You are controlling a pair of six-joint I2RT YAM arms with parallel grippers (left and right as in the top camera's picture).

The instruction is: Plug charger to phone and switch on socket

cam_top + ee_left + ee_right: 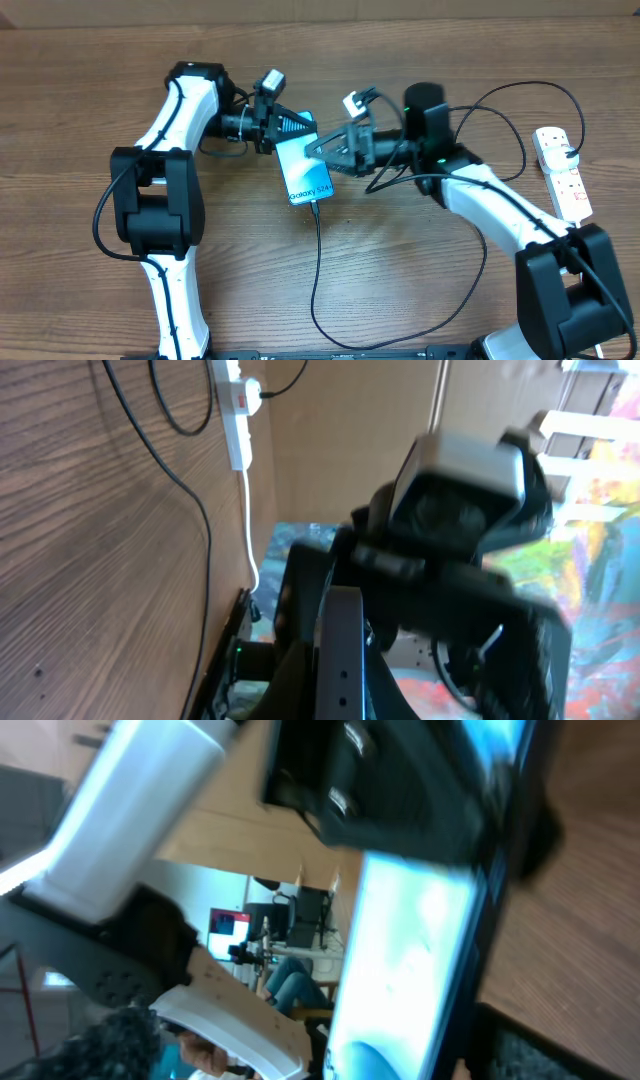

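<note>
The phone (305, 170), light blue with "Galaxy" text at its near short edge, is held above the table's middle. My left gripper (285, 130) is shut on its far end. In the left wrist view the phone (345, 650) shows as a grey edge between the dark fingers. My right gripper (325, 152) stands open at the phone's right side. The screen (420, 960) lies between its fingers, and the white part in the right wrist view is my left arm. The charger (317, 260), a thin black cable, meets the phone's near edge with its plug tip (315, 208). The socket (562, 170) lies far right.
The charger cable loops along the front of the table (400, 335) and back up toward the socket. The socket (238, 420) with a red switch and its thick white cord (248, 530) show in the left wrist view. More black cable (520, 110) arcs over the right arm.
</note>
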